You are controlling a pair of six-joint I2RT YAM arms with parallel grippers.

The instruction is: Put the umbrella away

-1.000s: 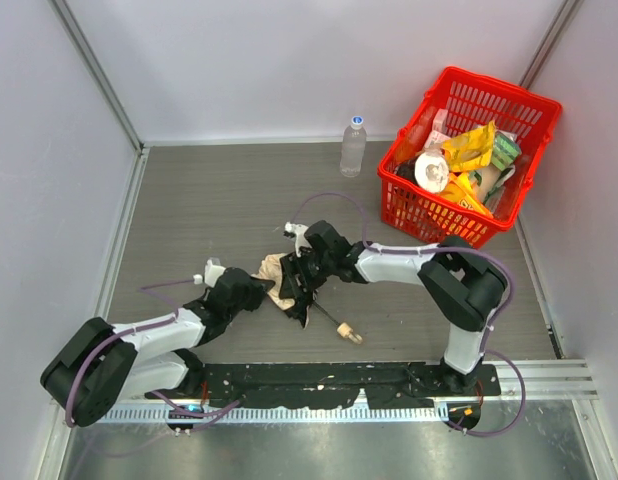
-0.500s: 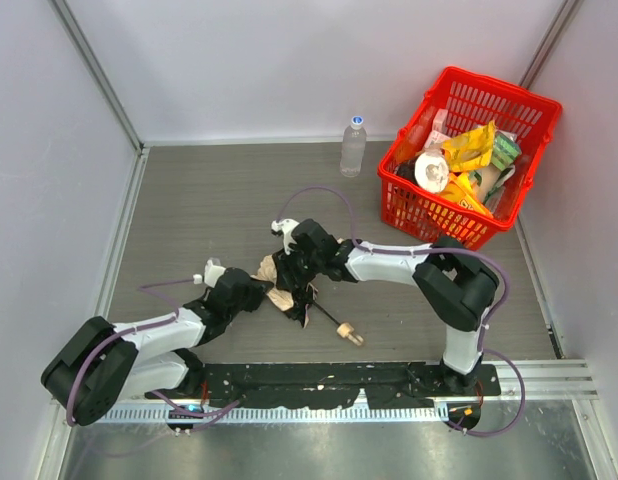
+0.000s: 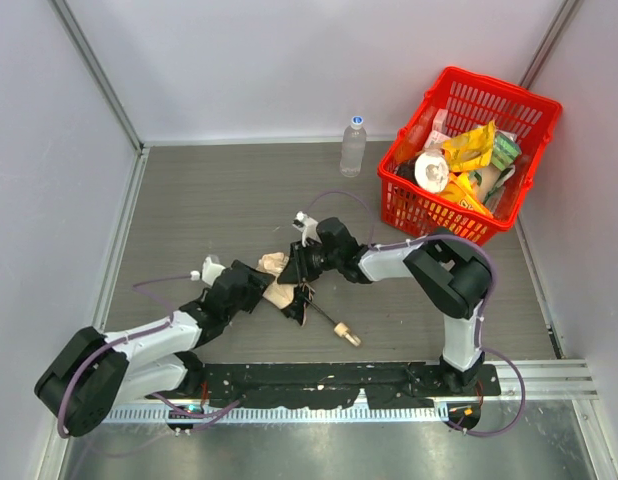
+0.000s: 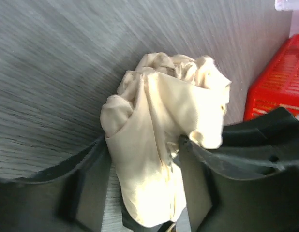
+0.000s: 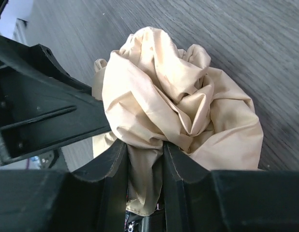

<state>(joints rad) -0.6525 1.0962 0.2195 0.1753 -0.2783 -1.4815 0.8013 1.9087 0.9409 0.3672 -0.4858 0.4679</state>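
Right wrist: right gripper pinches umbrella (narrow); left gripper straddles it, grip unclear.

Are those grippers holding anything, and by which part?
The right gripper pinches the umbrella by its bunched fabric. The left gripper straddles that fabric; whether it grips is unclear.

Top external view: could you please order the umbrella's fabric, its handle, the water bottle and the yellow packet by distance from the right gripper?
1. umbrella fabric, pinched in the right gripper.
2. umbrella handle, toward the arm bases.
3. water bottle, by the back wall.
4. yellow packet, in the red basket.
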